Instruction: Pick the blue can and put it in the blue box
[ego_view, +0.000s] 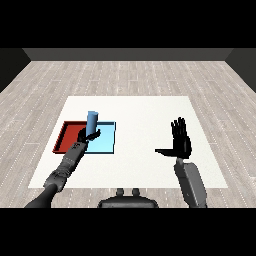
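Head view, my left hand (86, 135) curled round the upright blue can (92, 123), seemingly over the light blue tray (106, 142), my right hand (181, 141) spread open, well right of it.

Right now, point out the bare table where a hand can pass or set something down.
Bare: the white table between the light blue tray and the right hand, and the far strip behind both trays. Crowded: the red tray side, where the left hand curls round the blue can.
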